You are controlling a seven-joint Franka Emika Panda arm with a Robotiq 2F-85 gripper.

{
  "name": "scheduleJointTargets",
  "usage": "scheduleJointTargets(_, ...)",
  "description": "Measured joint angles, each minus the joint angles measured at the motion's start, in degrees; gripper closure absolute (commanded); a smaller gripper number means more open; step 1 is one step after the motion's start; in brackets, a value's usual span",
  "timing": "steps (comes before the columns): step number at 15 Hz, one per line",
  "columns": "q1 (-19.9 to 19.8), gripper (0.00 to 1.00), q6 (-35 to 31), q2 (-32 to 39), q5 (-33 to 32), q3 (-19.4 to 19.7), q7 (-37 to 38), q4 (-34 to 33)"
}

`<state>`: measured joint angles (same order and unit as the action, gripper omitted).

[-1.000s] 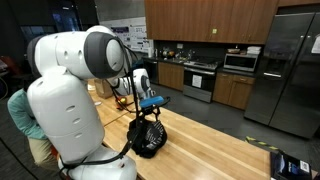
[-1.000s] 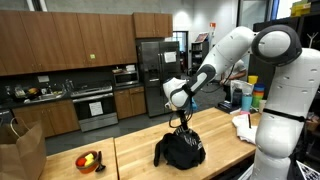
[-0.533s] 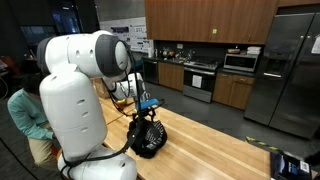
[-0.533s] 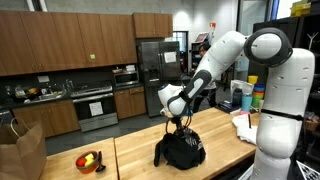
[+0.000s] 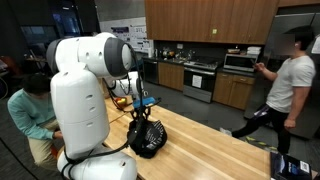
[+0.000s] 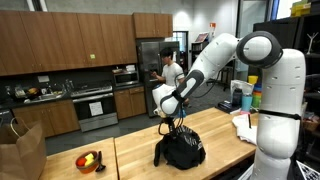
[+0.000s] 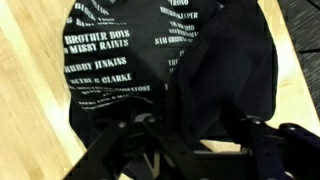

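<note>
A black fabric bag sits slumped on the wooden table in both exterior views. My gripper hangs straight above the bag's top, down among its folds. In the wrist view the bag fills the frame, showing white lettering on its left half. My gripper comes in from the bottom edge. Its two dark fingers stand apart, with a fold of black fabric between them and a patch of table showing below. I see no pinch on the fabric.
A person in a white shirt moves through the kitchen beyond the table. Someone in teal sits close beside the arm's base. A bowl of fruit and a paper bag stand at one table end, containers at the other.
The arm has swung and lowered the gripper onto the bag's top. Its fingers have drawn closer together. A person has walked into the first exterior view.
</note>
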<state>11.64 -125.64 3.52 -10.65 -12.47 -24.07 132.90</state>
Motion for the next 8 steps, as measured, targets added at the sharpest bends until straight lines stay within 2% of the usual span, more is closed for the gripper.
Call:
scheduleJointTargets(4,-0.07,0.99,0.06,0.97,1.42,0.1,0.66,-1.81)
scheduleJointTargets(8,-0.41,0.99,1.01,1.04,1.51,0.26,1.52,-2.27)
